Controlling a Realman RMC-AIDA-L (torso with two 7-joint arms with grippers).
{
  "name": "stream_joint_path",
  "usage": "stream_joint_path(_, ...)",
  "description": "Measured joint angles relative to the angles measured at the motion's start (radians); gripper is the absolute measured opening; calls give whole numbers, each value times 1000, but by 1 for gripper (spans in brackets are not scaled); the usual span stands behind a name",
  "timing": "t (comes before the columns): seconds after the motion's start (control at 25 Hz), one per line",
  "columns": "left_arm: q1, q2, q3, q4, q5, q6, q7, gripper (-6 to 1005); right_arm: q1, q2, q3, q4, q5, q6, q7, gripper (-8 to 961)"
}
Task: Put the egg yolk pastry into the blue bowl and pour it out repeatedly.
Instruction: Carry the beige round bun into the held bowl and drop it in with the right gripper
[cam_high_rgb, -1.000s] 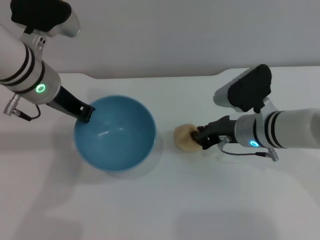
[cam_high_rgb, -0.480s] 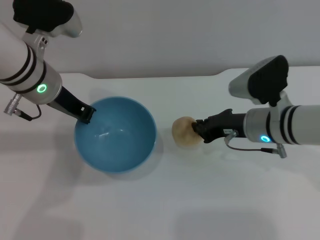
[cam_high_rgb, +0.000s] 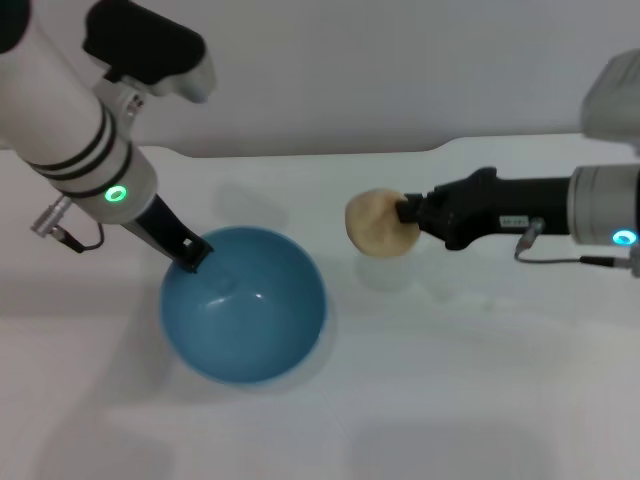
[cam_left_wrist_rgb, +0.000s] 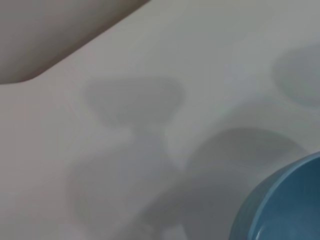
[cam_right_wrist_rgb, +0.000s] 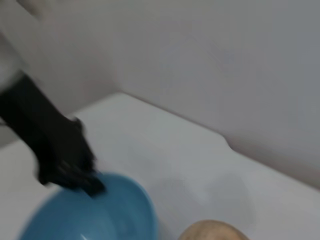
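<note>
The blue bowl (cam_high_rgb: 245, 305) sits at the left middle of the white table, empty inside. My left gripper (cam_high_rgb: 192, 254) is shut on its far left rim. The bowl's rim also shows in the left wrist view (cam_left_wrist_rgb: 280, 205) and in the right wrist view (cam_right_wrist_rgb: 90, 212). My right gripper (cam_high_rgb: 408, 213) is shut on the egg yolk pastry (cam_high_rgb: 376, 224), a pale tan ball held in the air above the table, to the right of the bowl. The pastry's top shows in the right wrist view (cam_right_wrist_rgb: 210, 231).
The white table (cam_high_rgb: 450, 380) spreads in front and to the right. A grey wall rises behind the table's far edge (cam_high_rgb: 330, 152). The left arm (cam_high_rgb: 70, 110) reaches in from the upper left.
My right gripper lifted the pastry off the table and carried it higher. My left gripper and the bowl shifted slightly toward the front and right.
</note>
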Motion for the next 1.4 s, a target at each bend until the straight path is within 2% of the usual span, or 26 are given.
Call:
stream_joint_path(0.2,-22,-9,61,4,-7,-1,-14,13,4,1,27,-71,50,-115,-29,44)
stream_joint_path(0.28,-43,-11,138,6,-18,3,-59,13,20,0,12,-78,67,-146,-33,49)
stream_joint_path(0.44,-66,-11,184,2,-76,4,-73,13,46,0,-54,-71,67,-164,-34,59)
stream_joint_path(0.72,-101,-11,200,-2,-130,12,-74,13,77,0,-154,-11,64,-142,-20,76)
stream_joint_path(0.96,-107,-9,192,-4,-138,15,-72,13,89,-1,-141,24,62,-126,57,91)
stream_joint_path(1.32,-108,-5,192,-15,-140,8,-60,12,87,-3,-133,27,61,-117,65,113)
stream_joint_path(1.4,-108,-4,192,-15,-140,7,-57,12,88,-3,-132,26,61,-117,65,197)
